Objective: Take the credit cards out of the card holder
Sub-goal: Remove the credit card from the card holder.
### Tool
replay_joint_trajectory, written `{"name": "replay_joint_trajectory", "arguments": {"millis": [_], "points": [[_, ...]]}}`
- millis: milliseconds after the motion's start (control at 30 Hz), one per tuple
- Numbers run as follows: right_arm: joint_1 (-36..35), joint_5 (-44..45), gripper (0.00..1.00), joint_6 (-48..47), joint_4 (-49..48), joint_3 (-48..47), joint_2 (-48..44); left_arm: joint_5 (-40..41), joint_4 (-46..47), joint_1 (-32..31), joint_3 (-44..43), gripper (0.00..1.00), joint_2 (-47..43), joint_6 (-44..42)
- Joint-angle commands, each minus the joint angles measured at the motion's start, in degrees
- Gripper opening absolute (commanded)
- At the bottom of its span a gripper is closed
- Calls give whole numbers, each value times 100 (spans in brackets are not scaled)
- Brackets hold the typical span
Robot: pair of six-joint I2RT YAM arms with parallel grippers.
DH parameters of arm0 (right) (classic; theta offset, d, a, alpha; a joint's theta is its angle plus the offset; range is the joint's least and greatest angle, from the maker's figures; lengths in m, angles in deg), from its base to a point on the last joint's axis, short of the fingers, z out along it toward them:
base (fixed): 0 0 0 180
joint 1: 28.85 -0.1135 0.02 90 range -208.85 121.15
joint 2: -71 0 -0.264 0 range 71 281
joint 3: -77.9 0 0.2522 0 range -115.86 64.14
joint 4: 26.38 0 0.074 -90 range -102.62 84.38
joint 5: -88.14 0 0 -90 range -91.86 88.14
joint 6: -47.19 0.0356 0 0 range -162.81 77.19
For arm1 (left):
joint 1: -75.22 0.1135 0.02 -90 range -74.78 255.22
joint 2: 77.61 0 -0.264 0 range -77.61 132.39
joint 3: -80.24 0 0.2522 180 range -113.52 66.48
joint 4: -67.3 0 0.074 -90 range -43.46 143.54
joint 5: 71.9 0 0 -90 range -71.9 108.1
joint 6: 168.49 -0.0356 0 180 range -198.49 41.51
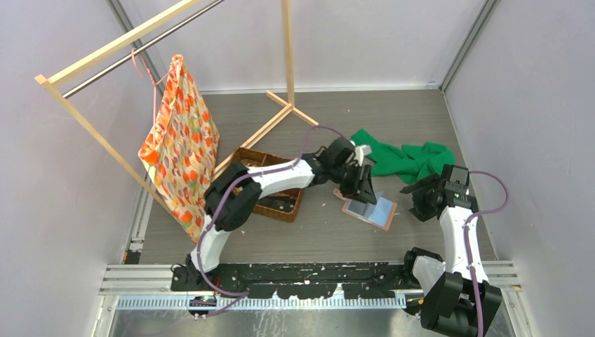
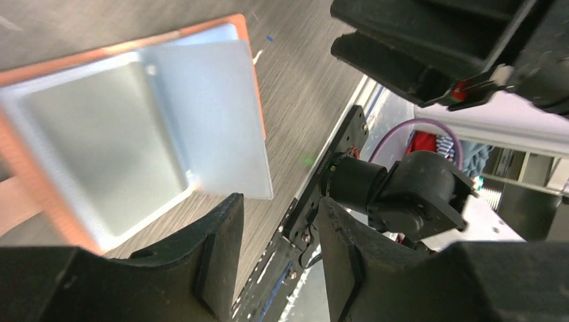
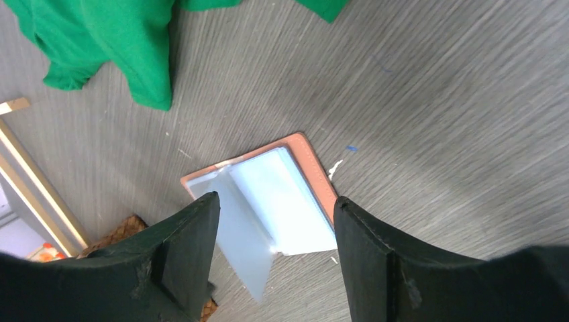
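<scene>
The card holder (image 1: 370,209) lies open on the table, salmon outside with grey inner panels. My left gripper (image 1: 359,189) hovers over its left end, open and empty. In the left wrist view the holder (image 2: 94,134) lies ahead of the left gripper (image 2: 278,225), with a pale leaf (image 2: 215,114) sticking past its rim. My right gripper (image 1: 414,196) is open and empty just right of the holder. In the right wrist view the holder (image 3: 315,174) lies between the right gripper's (image 3: 275,201) jaws, below them. A pale leaf (image 3: 245,235) stands tilted up; I cannot tell whether it is a card or a sleeve.
A green cloth (image 1: 407,158) lies behind the holder, and it also shows in the right wrist view (image 3: 114,40). A brown woven basket (image 1: 270,184) sits left of the holder under the left arm. A floral bag (image 1: 179,147) hangs from a wooden rack (image 1: 288,105) at the back left.
</scene>
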Motion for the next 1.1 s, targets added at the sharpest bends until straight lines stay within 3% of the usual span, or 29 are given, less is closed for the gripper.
{"name": "replay_joint_trajectory", "arguments": {"millis": [0,167,367,633,1067], "points": [[16,-484,67,-110,-160,-171,-130,-140,337,388,441,47,-647,26],[-24,-816,67,-59,-322,-166,-130,-242,941,624,850,46,-512,461],[-66,-892,67,-29,-390,-148,-138,-582,1193,637,694,43,-36,761],[-70,-650,67,-81,-462,99,84,156,54,561,470,48,-57,8],[-63,-620,67,-97,-901,622,638,660,-477,388,240,50,18,-478]]}}
